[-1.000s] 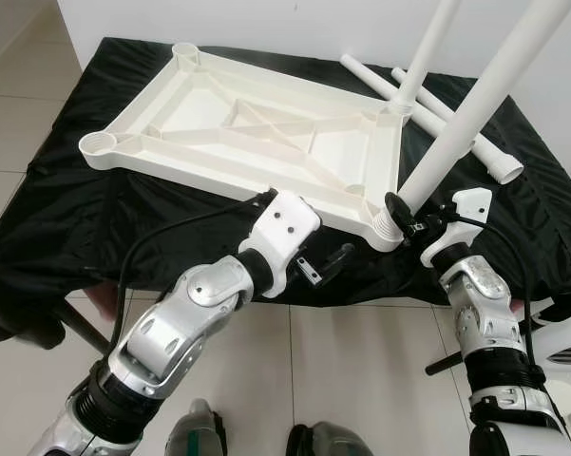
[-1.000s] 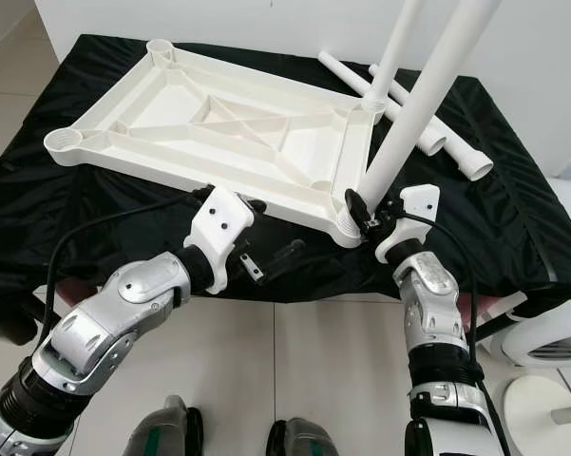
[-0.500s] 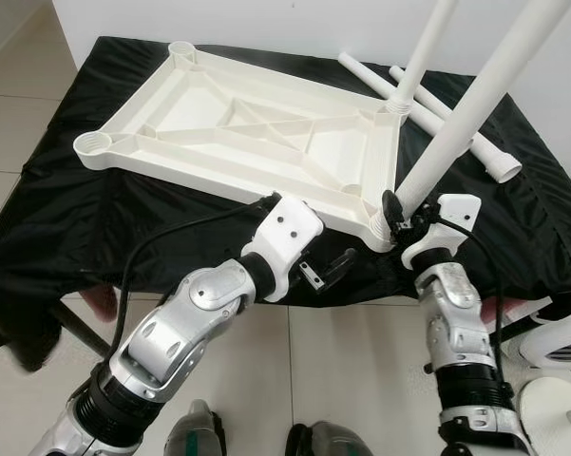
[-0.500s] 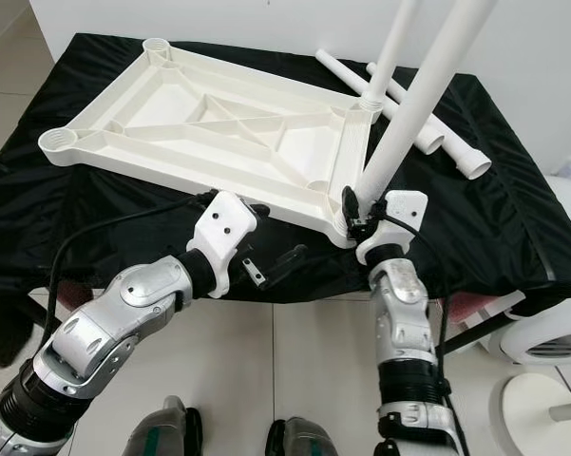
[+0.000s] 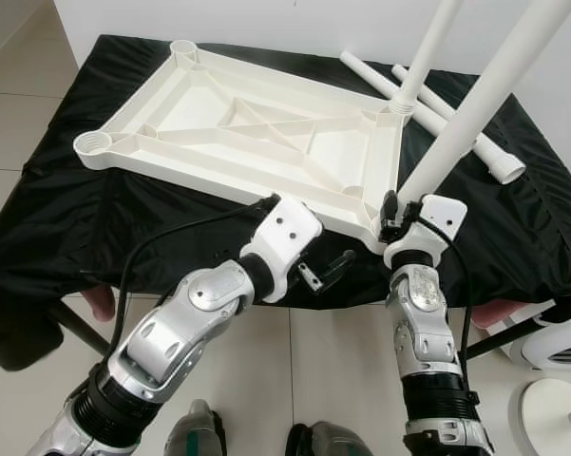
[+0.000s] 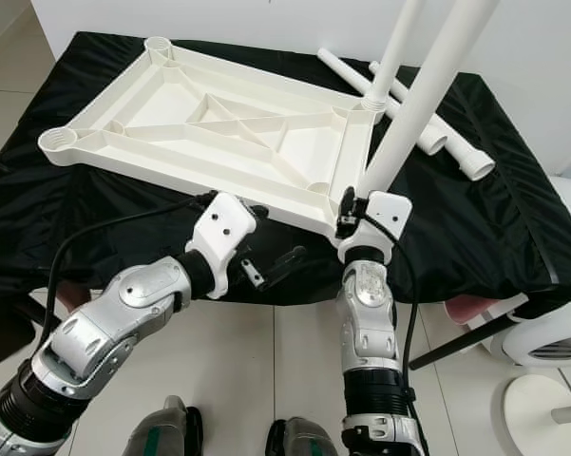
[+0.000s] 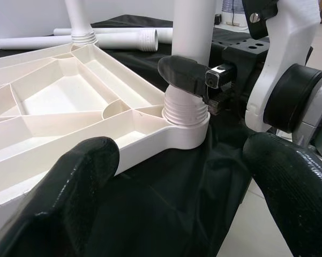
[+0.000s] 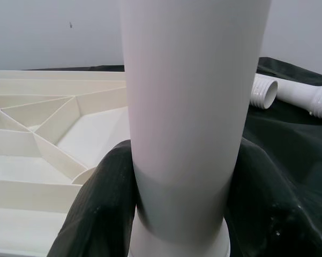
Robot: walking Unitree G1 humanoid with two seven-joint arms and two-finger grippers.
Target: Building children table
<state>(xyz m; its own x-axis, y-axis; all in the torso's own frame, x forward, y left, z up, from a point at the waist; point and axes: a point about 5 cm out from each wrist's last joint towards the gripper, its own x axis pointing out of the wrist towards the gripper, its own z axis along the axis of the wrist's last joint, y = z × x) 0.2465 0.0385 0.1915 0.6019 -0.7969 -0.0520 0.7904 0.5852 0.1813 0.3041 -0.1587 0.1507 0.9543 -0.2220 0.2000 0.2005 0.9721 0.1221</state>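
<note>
The white plastic tabletop [image 5: 256,142] lay upside down on a black cloth [image 5: 66,209] covering the work surface, its ribbed underside and diagonal braces facing up, with an open round socket [image 5: 93,144] at the near left corner and another socket [image 5: 184,47] at the far left corner still without legs. The near edge of the tabletop ran close to the cloth's front edge, leaving only a narrow strip of black there, while more bare cloth showed to the left. The left gripper [image 5: 325,268] hovered over that strip, above the table, its two black fingers [image 7: 80,176] spread wide and holding nothing. To its right, a white leg [image 5: 475,109] stood tilted in the near right corner socket, its threaded base seated in the collar; the right gripper [image 5: 390,214] was clamped around the leg just above that collar. A second leg [image 5: 428,47] rose from the far right corner. Farther right, two loose legs [image 5: 456,123] lay on the cloth beside the tabletop, near the table's right edge, with tiled floor [image 5: 19,114] open around
</note>
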